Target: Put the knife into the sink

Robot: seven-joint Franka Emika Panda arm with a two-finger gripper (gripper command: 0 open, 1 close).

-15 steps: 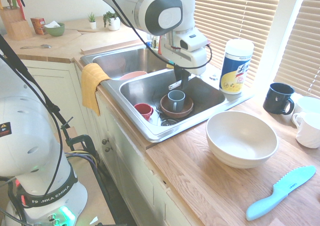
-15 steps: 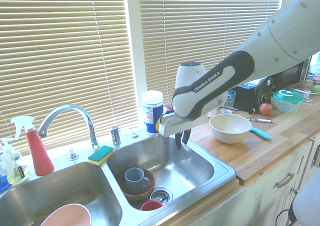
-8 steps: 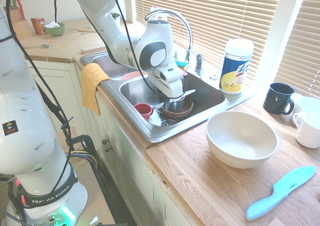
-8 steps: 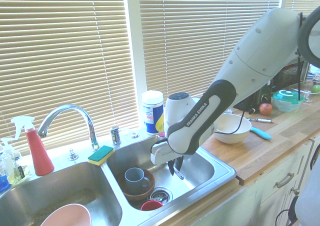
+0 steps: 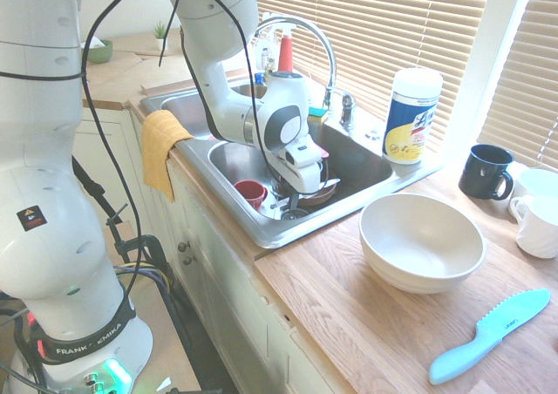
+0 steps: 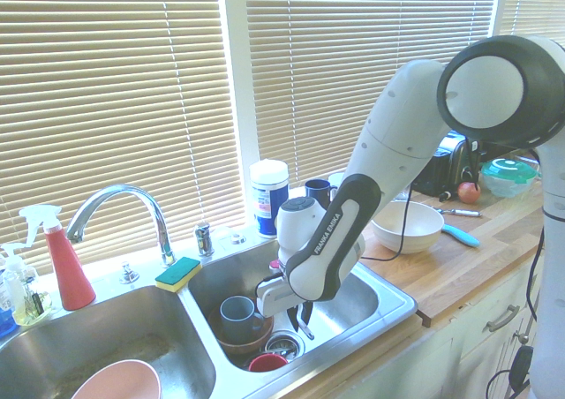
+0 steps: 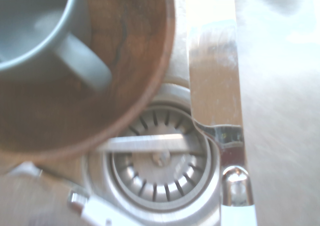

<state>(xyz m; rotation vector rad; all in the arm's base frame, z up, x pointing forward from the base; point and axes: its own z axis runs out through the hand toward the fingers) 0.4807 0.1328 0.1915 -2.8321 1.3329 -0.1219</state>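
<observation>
One slim silver-grey metal knife [image 7: 214,86] hangs clenched in the white arm's claw [image 6: 300,318], low inside the right basin of the stainless-steel double sink [image 6: 388,295], over the drain [image 7: 157,158]. Beside it, one grey mug [image 6: 237,315] sits in one brown bowl [image 7: 100,101]. A second ago the claw hung above the basin; it has come down. One white bowl [image 5: 422,241] and one teal serrated knife [image 5: 488,335] lie on the wooden kitchen countertop [image 5: 366,324].

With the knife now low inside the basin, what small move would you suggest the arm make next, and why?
Probably open the hand and let go. It is shut on the knife, which hangs low inside the sink, just over the drain strainer and beside the brown bowl holding the grey mug, so the drop looks short.
</observation>
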